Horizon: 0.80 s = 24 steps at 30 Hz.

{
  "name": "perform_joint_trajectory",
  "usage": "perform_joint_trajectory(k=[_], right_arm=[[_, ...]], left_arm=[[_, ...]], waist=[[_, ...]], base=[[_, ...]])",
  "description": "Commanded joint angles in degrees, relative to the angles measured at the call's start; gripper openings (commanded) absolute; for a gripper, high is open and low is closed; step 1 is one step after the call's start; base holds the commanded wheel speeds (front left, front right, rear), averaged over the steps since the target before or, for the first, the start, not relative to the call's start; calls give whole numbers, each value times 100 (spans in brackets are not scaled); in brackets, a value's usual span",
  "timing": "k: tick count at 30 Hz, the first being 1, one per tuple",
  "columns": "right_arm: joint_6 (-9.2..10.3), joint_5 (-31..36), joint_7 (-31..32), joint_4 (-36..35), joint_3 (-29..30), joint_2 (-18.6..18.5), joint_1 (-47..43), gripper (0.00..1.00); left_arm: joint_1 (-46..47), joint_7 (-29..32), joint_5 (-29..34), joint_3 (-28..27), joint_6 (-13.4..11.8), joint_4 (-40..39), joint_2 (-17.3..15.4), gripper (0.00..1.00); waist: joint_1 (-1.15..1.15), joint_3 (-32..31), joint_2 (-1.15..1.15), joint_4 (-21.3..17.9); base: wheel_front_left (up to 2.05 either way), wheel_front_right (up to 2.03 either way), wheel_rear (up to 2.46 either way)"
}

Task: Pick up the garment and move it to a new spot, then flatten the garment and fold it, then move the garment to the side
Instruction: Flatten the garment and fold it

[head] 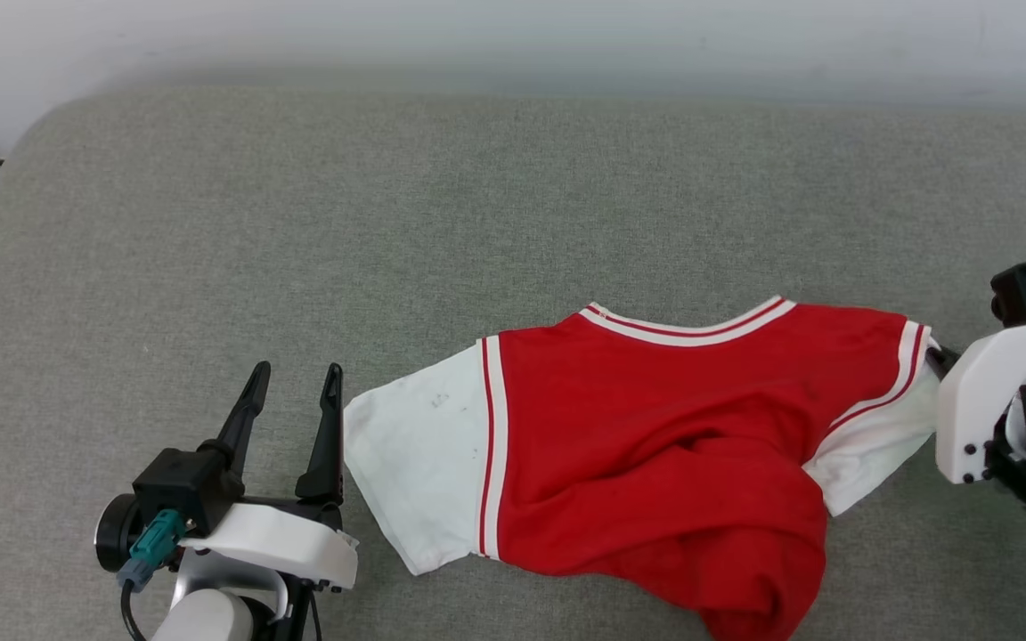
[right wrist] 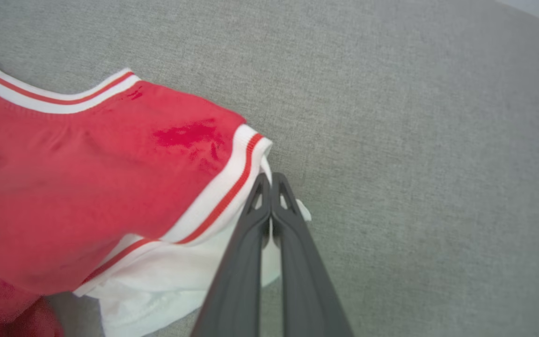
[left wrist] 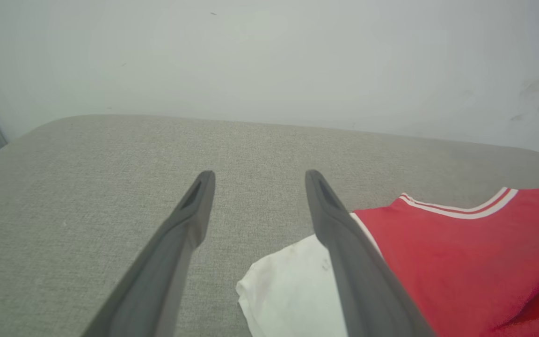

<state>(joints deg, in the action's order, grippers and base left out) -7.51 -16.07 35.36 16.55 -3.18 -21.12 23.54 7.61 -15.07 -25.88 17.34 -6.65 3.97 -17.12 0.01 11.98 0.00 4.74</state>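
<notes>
Nearest the robot, the left gripper (head: 297,369) sits low on the left side with its two dark fingers spread wide apart and pointing away from the body, holding nothing. Its inner finger stands just beside the edge of a white sleeve (head: 419,463), and I cannot tell if it touches. That sleeve belongs to the shirt (head: 655,427), which lies on the grey cloth-covered pad (head: 299,223) in front of the robot, right of centre. The red body of the shirt is bunched and folded over at the near right, where a thick lump of red cloth runs off the bottom of the head view. No lettering shows on the side facing up. The left sleeve lies spread fairly flat, and the striped collar (head: 691,329) points toward the far side. At the right shoulder, the right gripper (right wrist: 270,180) has its fingers pressed together on the upper edge of the other white sleeve (right wrist: 180,276), just beside the red-and-white trim, with white cloth showing on both sides of the tips. Beyond the shirt the pad stretches bare to its rounded far edge, and behind that stands a pale wall (head: 513,36).
</notes>
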Motion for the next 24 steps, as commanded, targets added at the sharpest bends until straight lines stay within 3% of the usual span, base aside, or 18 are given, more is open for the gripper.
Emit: perform_joint_trajectory(k=[1,2,3,4,11,13,14,17,24], right_arm=[[4,-19,-133,98,30,81,2,0],[4,-7,-275,234,49,134,-15,4],[4,-17,-462,352,91,210,-17,40],[4,-64,-640,451,150,293,-2,100],[4,58,-2012,699,492,642,-7,100],[5,150,-2471,610,662,739,-110,100],[4,360,-3095,409,846,932,-270,100],[4,690,-3790,-89,1015,1279,-591,100],[4,1001,-3964,-1108,1022,1711,-1597,100]], left_arm=[[71,-13,36,-32,18,19,31,100],[80,-13,41,-36,40,52,40,100],[86,-13,46,-41,50,75,50,100],[93,-13,52,-54,61,87,56,100],[37,-13,75,-168,115,209,53,100],[-15,-13,80,-192,118,247,47,100],[-82,-13,65,-237,86,280,29,100],[-199,-3,5,-305,35,318,-25,100],[-418,123,-52,-350,-84,362,-107,100]], waist=[[-1,43,0,-2],[-1,60,0,-2],[-1,67,0,-2],[-1,77,0,-6],[-1,20,0,-83],[-1,-52,0,-109],[-1,-170,0,-156],[-1,-335,0,-261],[-1,-678,0,-334]], base=[[0,0,0],[0,0,0],[0,0,0],[0,0,0],[0,0,0],[0,0,0],[0,0,0],[0,0,0],[0,0,0]])
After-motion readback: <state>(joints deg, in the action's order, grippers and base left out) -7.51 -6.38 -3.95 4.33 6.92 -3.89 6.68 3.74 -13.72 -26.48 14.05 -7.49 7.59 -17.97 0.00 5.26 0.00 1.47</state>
